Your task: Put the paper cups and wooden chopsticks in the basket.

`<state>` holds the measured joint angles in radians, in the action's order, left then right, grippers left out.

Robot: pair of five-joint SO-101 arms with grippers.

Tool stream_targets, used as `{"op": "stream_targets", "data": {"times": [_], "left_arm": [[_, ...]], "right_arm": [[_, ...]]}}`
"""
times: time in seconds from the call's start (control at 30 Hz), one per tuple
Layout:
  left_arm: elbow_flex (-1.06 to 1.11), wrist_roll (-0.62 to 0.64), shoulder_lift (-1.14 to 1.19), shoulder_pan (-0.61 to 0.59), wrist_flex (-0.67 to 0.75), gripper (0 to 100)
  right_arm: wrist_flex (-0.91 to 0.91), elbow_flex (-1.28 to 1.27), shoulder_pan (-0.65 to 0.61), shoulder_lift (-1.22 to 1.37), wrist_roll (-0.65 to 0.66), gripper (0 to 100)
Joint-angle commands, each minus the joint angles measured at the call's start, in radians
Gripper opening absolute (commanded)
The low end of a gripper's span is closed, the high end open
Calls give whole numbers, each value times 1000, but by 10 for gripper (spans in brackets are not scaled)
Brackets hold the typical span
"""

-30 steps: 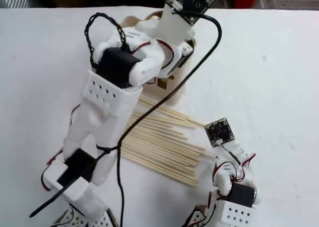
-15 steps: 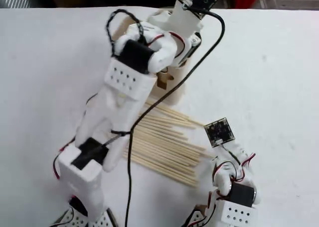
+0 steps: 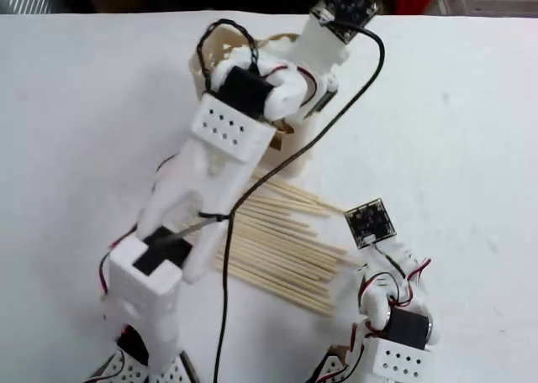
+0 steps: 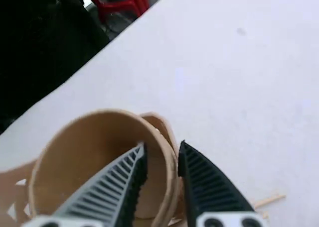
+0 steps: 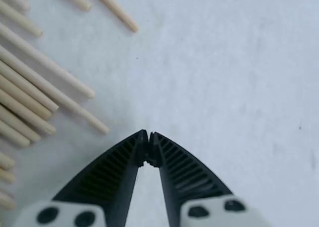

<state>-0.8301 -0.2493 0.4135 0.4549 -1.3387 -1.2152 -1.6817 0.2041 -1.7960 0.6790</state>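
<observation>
Over basket (image 3: 290,152), tan paper cup (image 4: 84,155), rim pinched

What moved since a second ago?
The left arm stretched farther across the table, toward its far edge. The left claw grips the paper cup by its rim. The right claw, shut beside the chopsticks, and the chopsticks themselves did not move.

The high view looks down from well above the tabletop (image 3: 471,106), taking in both arms and the chopsticks (image 3: 286,249). The left wrist view sits close behind its jaws, facing past a cup (image 4: 89,137) whose wall stands between them, toward the tabletop's far edge. The right wrist view faces straight down, near the tabletop, with those same chopsticks (image 5: 30,87) beside its jaws.
</observation>
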Motion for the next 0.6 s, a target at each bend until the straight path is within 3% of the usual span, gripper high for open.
{"op": "stream_targets", "data": {"times": [0.0,0.47,0.57], "left_arm": [[-15,-8,45,-10,-37,124],[-9,-8,133,2,-29,119],[-32,-3,173,30,-11,77]], "right_arm": [[18,-8,-10,-7,8,18],[18,-8,-10,-7,8,18],[18,-8,-10,-7,8,18]]}}
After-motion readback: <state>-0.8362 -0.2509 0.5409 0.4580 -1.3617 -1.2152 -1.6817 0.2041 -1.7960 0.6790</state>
